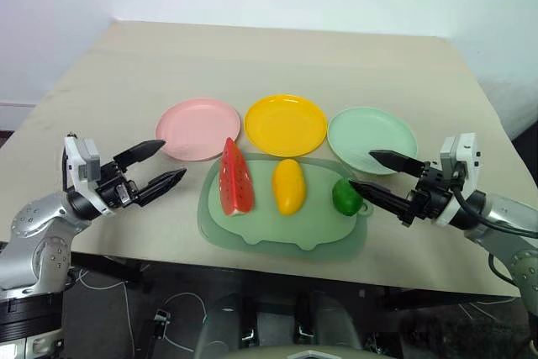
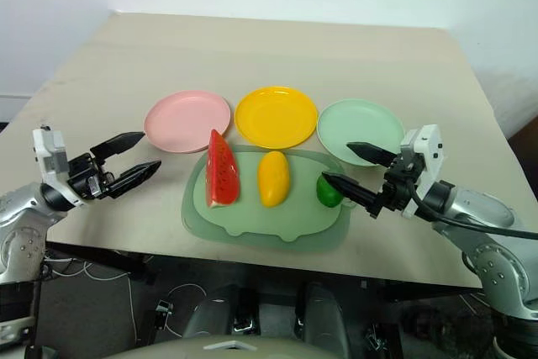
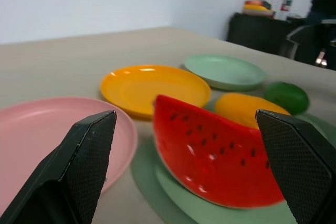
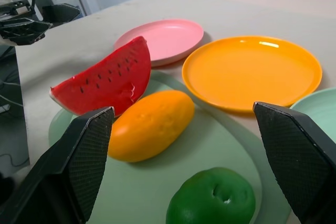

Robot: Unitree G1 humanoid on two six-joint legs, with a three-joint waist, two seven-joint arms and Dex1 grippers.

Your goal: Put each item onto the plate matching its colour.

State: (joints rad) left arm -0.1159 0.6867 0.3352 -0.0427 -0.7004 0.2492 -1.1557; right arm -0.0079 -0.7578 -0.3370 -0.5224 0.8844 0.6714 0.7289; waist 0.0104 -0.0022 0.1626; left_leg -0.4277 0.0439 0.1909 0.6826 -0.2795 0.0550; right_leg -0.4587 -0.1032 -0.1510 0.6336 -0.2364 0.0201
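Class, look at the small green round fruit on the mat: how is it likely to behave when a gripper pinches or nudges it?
The green fruit looks glossy, so flat fingers may slip on it. Its rounded shape suggests it could roll across the smooth mat if nudged rather than gripped squarely. It looks like a rigid toy, probably light and unlikely to squash.

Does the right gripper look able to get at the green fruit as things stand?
Probably yes: the right gripper is open beside the green fruit, with nothing between them on the mat.

Three toy foods (image 2: 262, 178) on mat (image 2: 252, 229); both hands empty, spread.
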